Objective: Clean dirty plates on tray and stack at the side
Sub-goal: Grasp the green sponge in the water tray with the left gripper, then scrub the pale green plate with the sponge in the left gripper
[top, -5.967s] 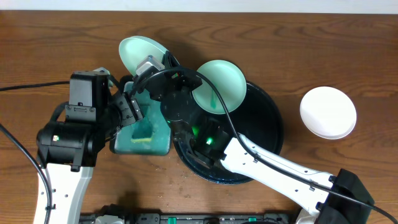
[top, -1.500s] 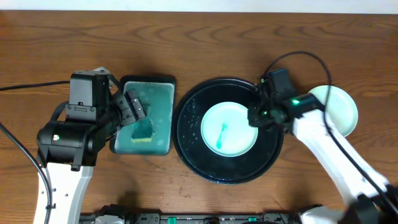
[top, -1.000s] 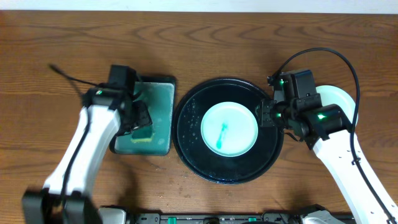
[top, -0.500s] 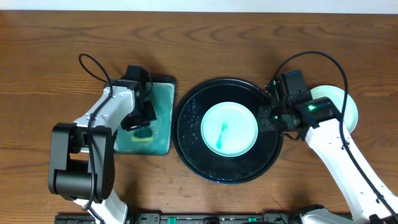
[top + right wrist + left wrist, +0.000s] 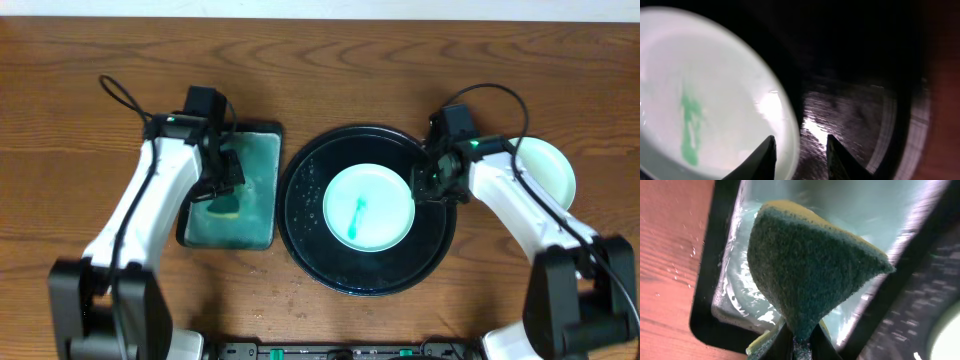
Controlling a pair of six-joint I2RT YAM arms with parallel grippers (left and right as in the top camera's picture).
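Left gripper (image 5: 801,342) clamps a green-and-yellow scouring sponge (image 5: 810,265) over the small rectangular black tray (image 5: 256,216). Right gripper (image 5: 800,150), fingers apart, straddles the right rim of the teal-smeared pale round plate (image 5: 368,207) on the large glossy black round tray (image 5: 310,248)

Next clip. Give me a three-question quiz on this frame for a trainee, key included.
1. True or false: the plate on the round tray has a teal smear.
2. What is the left end effector shut on? A) sponge B) plate C) nothing
3. Fill in: the right end effector is ____, at that plate's right rim.
Key: 1 true; 2 A; 3 open.
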